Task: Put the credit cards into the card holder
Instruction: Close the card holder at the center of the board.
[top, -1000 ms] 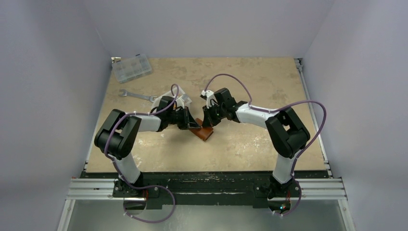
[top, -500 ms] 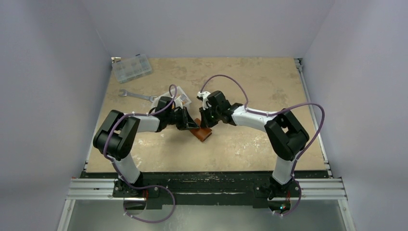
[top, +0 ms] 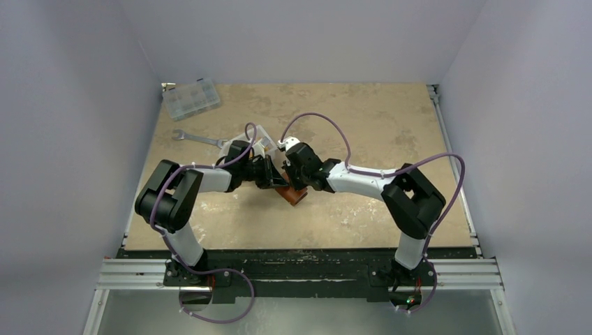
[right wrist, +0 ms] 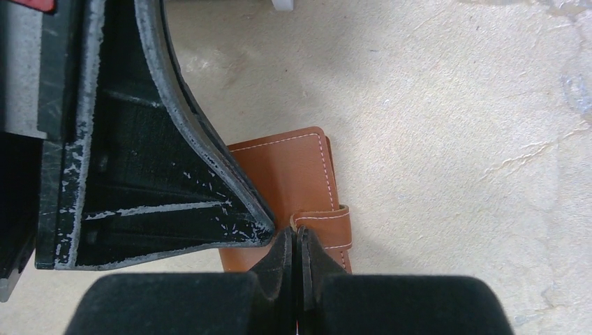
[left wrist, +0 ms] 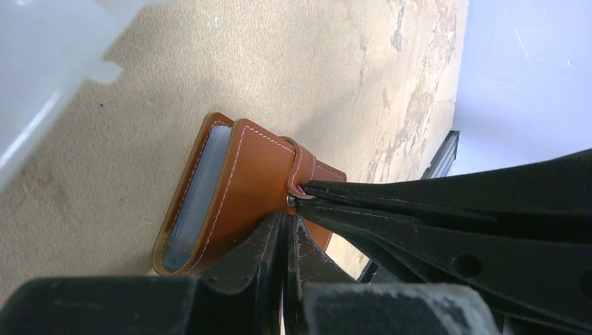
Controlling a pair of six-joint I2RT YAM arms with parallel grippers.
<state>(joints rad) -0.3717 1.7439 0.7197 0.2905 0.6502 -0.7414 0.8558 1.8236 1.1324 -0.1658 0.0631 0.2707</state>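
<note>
Card holder [left wrist: 244, 174], middle of table [top: 363, 112]: light, stiff leather, slippery. Soft strap [right wrist: 328, 227] is best hold. Left gripper [left wrist: 286, 220] and right gripper [right wrist: 298, 237] both squeezed together at strap; actual grip unclear.

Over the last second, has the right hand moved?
Yes. The right hand has turned almost on the spot; the wrench has stayed put.

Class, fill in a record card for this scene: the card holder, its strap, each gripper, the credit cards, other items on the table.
card holder: brown leather, folded shut, lying on the table
strap: wraps over the holder's edge
left gripper: shut, tips beside the strap
right gripper: shut, seemingly pinching the strap's end
credit cards: none visible
other items: wrench and clear compartment box, far left
</note>
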